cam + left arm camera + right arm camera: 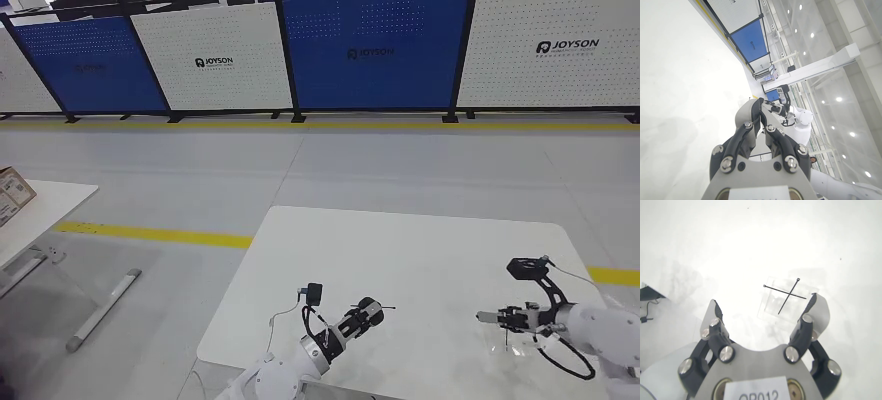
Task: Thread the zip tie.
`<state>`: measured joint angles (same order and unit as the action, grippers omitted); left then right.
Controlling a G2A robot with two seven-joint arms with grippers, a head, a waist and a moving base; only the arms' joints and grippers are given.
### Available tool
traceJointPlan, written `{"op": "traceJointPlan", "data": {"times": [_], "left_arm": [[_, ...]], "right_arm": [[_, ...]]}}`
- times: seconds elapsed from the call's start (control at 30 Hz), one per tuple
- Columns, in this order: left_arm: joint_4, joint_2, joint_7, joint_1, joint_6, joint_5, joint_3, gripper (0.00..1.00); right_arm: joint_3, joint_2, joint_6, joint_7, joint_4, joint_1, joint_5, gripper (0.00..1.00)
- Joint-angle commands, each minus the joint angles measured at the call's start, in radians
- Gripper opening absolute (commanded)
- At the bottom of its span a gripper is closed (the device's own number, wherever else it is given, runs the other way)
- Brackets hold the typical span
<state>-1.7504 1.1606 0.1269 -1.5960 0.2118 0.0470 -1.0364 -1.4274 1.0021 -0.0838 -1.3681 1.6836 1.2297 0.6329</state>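
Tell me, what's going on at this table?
A two-armed robot is working with zip ties. Two black zip ties lie crossed on a clear sheet on the white table. Both are straight and not yet threaded. The right gripper hangs open above them, touching neither. The left gripper is shut, apart from the right one. It pinches another black zip tie.

Top view high, downward; wrist views close; all share table (pixel 400 260)
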Motion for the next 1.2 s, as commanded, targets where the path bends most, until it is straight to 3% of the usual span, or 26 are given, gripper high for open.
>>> {"op": "traceJointPlan", "data": {"times": [0.0, 0.07, 0.37, 0.63, 0.77, 0.83, 0.87, 0.93, 1.17], "left_arm": [[0.000, 0.000, 0.000, 0.000, 0.000, 0.000, 0.000, 0.00], [0.000, 0.000, 0.000, 0.000, 0.000, 0.000, 0.000, 0.00], [0.000, 0.000, 0.000, 0.000, 0.000, 0.000, 0.000, 0.00], [0.000, 0.000, 0.000, 0.000, 0.000, 0.000, 0.000, 0.00], [0.000, 0.000, 0.000, 0.000, 0.000, 0.000, 0.000, 0.00], [0.000, 0.000, 0.000, 0.000, 0.000, 0.000, 0.000, 0.00], [0.000, 0.000, 0.000, 0.000, 0.000, 0.000, 0.000, 0.00], [0.000, 0.000, 0.000, 0.000, 0.000, 0.000, 0.000, 0.00], [0.000, 0.000, 0.000, 0.000, 0.000, 0.000, 0.000, 0.00]], "right_arm": [[0.021, -0.004, 0.045, -0.022, 0.014, 0.000, 0.073, 1.00], [0.047, -0.011, 0.048, -0.022, 0.008, -0.013, 0.080, 1.00], [0.046, -0.013, 0.061, -0.022, 0.009, -0.016, 0.082, 1.00], [0.018, -0.020, 0.064, 0.022, 0.021, 0.016, 0.075, 1.00], [0.015, -0.024, 0.078, 0.008, 0.028, 0.020, 0.080, 0.80], [0.017, -0.025, 0.083, 0.002, 0.026, 0.018, 0.082, 0.53], [0.020, -0.025, 0.085, 0.000, 0.024, 0.015, 0.081, 0.49], [0.023, -0.026, 0.088, -0.004, 0.020, 0.011, 0.081, 0.44], [0.060, -0.027, 0.125, -0.022, -0.011, -0.017, 0.100, 0.44]]}}
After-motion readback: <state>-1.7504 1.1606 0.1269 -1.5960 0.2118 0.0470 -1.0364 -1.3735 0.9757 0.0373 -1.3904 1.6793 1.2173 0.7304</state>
